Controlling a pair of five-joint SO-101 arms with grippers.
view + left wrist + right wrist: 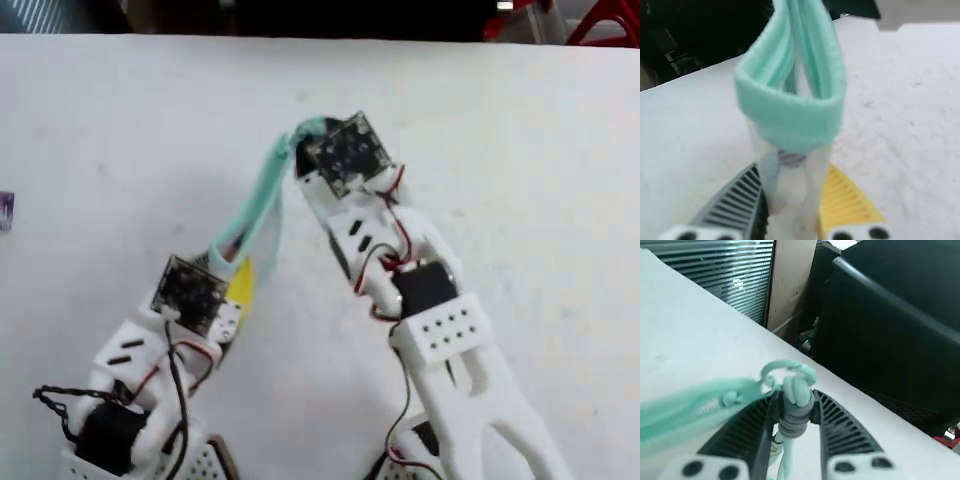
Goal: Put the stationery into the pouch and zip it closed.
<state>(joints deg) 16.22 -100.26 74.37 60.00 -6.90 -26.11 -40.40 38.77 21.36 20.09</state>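
Note:
A clear pouch with mint-green trim (258,200) is held up between both arms over the white table (120,120). My left gripper (792,220), with one grey and one yellow finger (845,205), is shut on the pouch's lower end (790,185); the green band (790,115) stands just beyond it. In the high view the left gripper (232,290) is at the pouch's near end. My right gripper (792,415) is shut on the zipper pull (792,385) at the far end of the zipper (695,407). In the high view the right gripper (300,160) sits under its camera board.
A small purple object (5,210) lies at the table's left edge. The table's far edge (320,38) meets a dark background. A dark chair (890,340) and window blinds (715,270) stand beyond the table.

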